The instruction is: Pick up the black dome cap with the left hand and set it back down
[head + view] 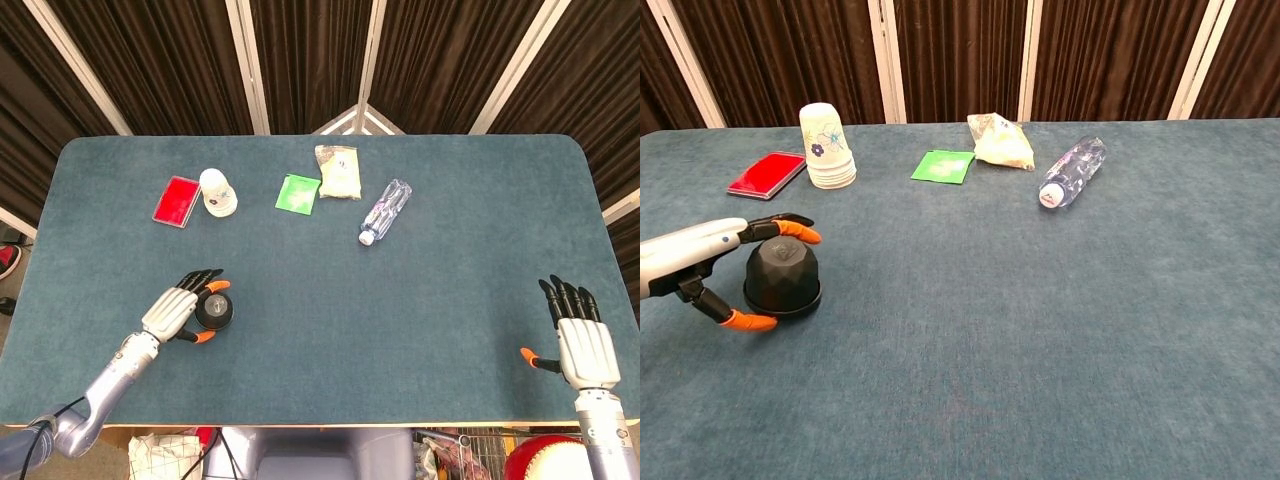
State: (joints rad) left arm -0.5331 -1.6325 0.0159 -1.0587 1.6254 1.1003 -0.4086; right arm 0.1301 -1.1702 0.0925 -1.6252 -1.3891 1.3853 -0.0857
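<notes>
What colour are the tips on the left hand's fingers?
Orange tips on the left hand fingertips, clearest in the chest view.

L hand (177,314) fingers spread, R hand (581,345) flat — open

A staged test room or lab is suggested: a blue felt-covered table (480,220) is enclosed by dark pleated curtains (310,60) hung between white frame posts (247,60).

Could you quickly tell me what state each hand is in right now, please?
Left hand: open, fingers spread around the black dome cap, which sits on the table.
Right hand: open, holding nothing.
</notes>
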